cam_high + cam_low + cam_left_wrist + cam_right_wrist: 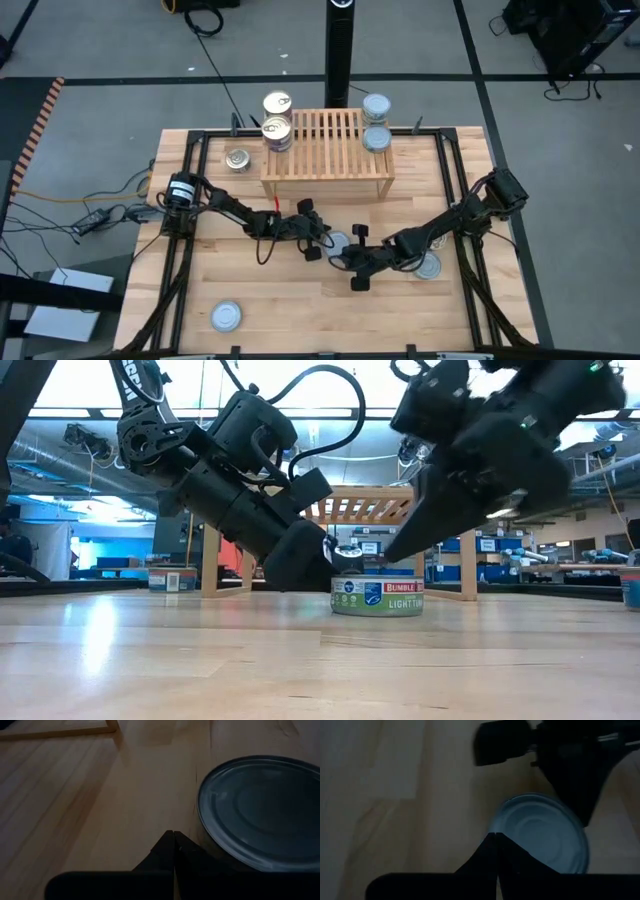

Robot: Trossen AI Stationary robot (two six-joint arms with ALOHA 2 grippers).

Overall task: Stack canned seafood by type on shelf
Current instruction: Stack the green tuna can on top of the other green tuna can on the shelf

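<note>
A short round tin with a pale blue-silver lid (340, 243) stands on the table between my two grippers; in the low view its label (377, 596) reads light tuna. My left gripper (173, 834) is shut, low beside the tin's left side. My right gripper (496, 835) is shut and slants down over the lid's rim from the right. On the light-wood shelf (327, 150) two gold-lidded tins (277, 130) stand at the left end and two blue-lidded tins (376, 137) at the right end. My left gripper lies with the outer side of one shut finger (192, 851) against the tin's side wall (202, 837), coming slanting down from the table's left; the tin stands flat on the table. My right gripper's shut tip hangs at the lid's rim (507, 827); I cannot tell whether it touches.
Loose tins stand on the table: one left of the shelf (238, 158), one near the front left corner (226, 316), one under my right arm (430, 265). A black post (340, 45) rises behind the shelf. Bare tabletop lies along the near edge.
</note>
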